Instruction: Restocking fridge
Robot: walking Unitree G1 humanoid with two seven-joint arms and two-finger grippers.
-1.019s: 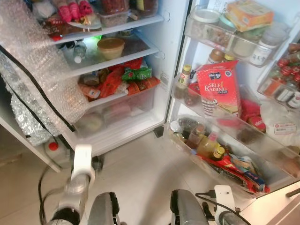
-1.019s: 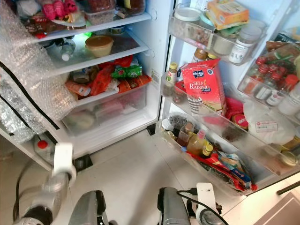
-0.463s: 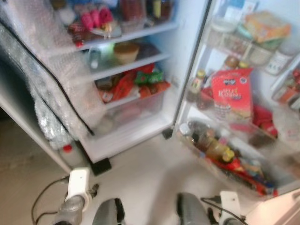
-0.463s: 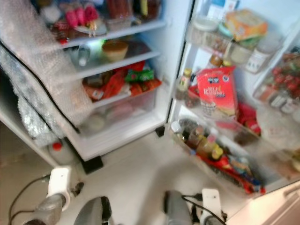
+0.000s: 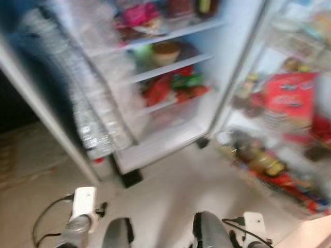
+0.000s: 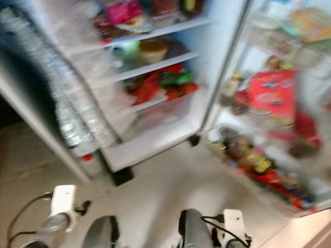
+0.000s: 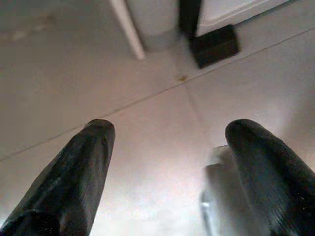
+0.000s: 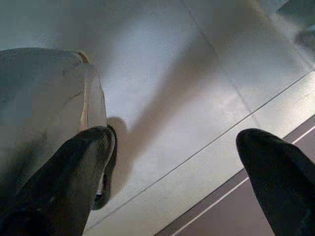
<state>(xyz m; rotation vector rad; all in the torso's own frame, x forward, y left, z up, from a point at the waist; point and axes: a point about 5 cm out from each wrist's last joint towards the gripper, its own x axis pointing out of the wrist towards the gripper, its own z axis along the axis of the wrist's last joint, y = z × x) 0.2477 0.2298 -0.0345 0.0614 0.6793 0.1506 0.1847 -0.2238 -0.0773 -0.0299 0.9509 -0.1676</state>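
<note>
Both grippers, left [image 7: 167,162] and right [image 8: 172,167], hung spread and empty over pale floor tiles [image 7: 147,123]; steadying before the open white fridge [image 5: 170,77], upper centre, seemed wise.

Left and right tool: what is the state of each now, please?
Left tool: open, holding nothing.
Right tool: open, holding nothing.

Pale tiled floor [image 5: 170,191] with thin grout lines [image 7: 147,98]. Crinkled bubble wrap sheet [image 5: 90,108] hangs at the open side, blurred. Small black block [image 7: 215,45] sits on the tiles. Dark strip [image 8: 256,206] borders the tiles.
</note>
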